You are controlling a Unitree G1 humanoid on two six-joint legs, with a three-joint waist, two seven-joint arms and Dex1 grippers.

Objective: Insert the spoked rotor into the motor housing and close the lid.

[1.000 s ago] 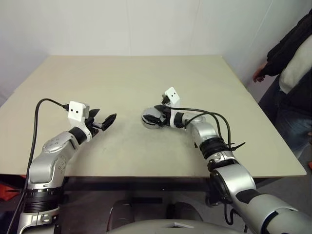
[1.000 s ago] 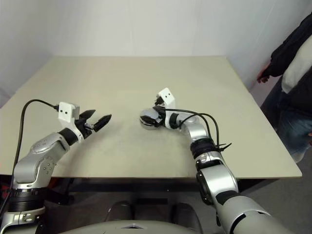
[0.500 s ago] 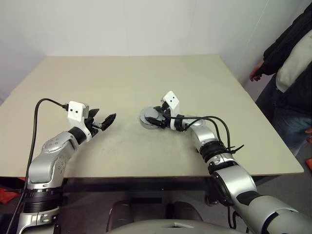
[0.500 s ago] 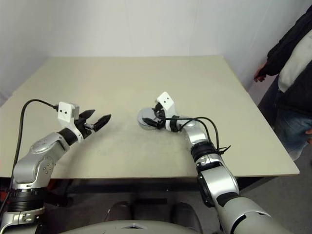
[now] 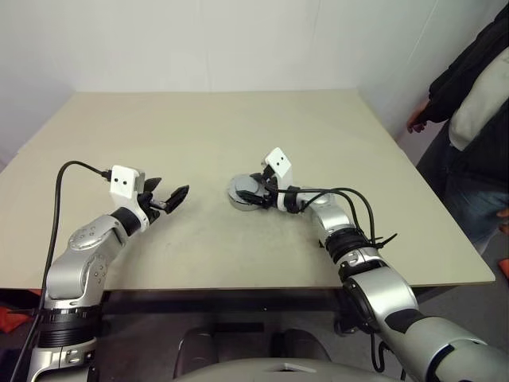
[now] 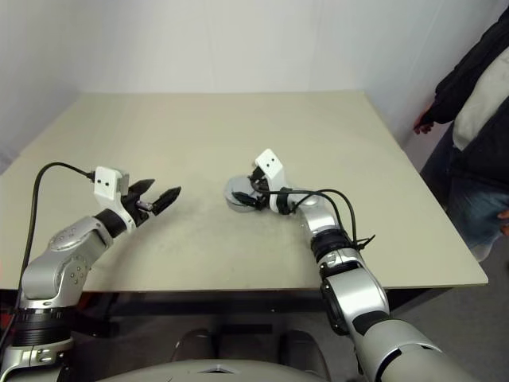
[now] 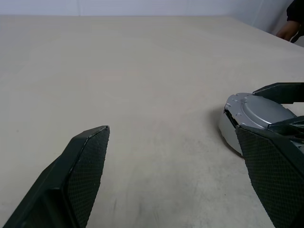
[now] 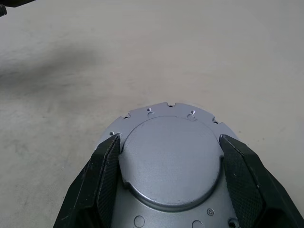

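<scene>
Right wrist view: our 2 right fingers (image 8: 107, 178) close on opposite edges of the lid (image 8: 168, 161), its smooth matte grey face upward. The pads touch the raised disc on both sides, so we read this as a pinch on the lid. Below it a wider notched flange with small holes shows; whether that flange belongs to the lid or to the motor housing we cannot tell, and neither the coils nor the spoked rotor can be made out.

Head views: the right gripper (image 5: 256, 193) holds this grey round assembly near the middle of the beige table (image 5: 238, 119). The left gripper (image 5: 169, 198) hangs well apart to its left, its 2 fingers spread wide and holding nothing.

Left wrist view: the assembly (image 7: 259, 118) rests on the table top with the right fingers clasping it.

We judge the closing step to be in hand, with the lid apparently set on the housing. The next move calls for confirming that the lid sits flat and centred, then parting the right fingers without dragging it sideways.

A person (image 5: 477, 119) stands beyond the table's right edge.
</scene>
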